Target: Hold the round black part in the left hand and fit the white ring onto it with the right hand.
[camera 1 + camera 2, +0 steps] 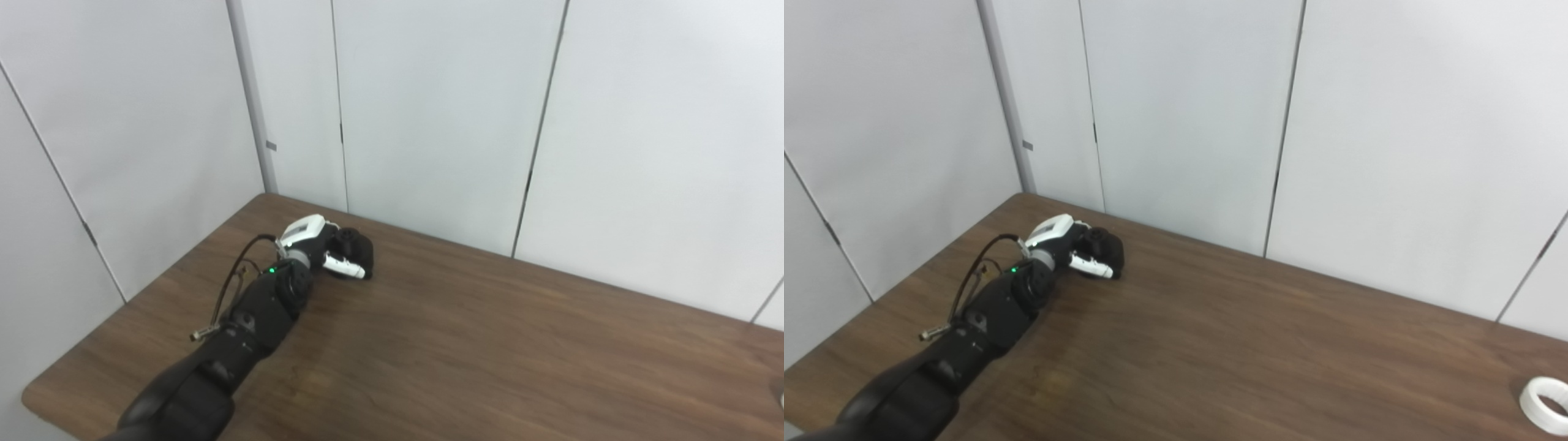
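The left robot hand (327, 248) is seen at the centre left of the frame, lowered to the counter (490, 343) near its far left corner, with its fingers (344, 266) curled around the round black part (355, 245). The part is enclosed between the white-tipped fingers in front and the palm behind, and it appears to rest on the wood. How firmly it is gripped cannot be told, since black fingers and black part merge into one dark mass. A white plate is shown on the back of the hand, and a small green light is lit at the wrist. The dark forearm (245, 331) is extended from the lower left edge, a looped cable being carried along its outer side.

The white ring (1545, 404) is found only in the right eye view, lying flat on the counter at the lower right corner and cut off by the frame edge; in the left eye view only a sliver is caught at the right edge. It lies well apart from the held part. The right robot hand is not shown in either view. Pale wall panels (429, 110) are seen behind the counter.
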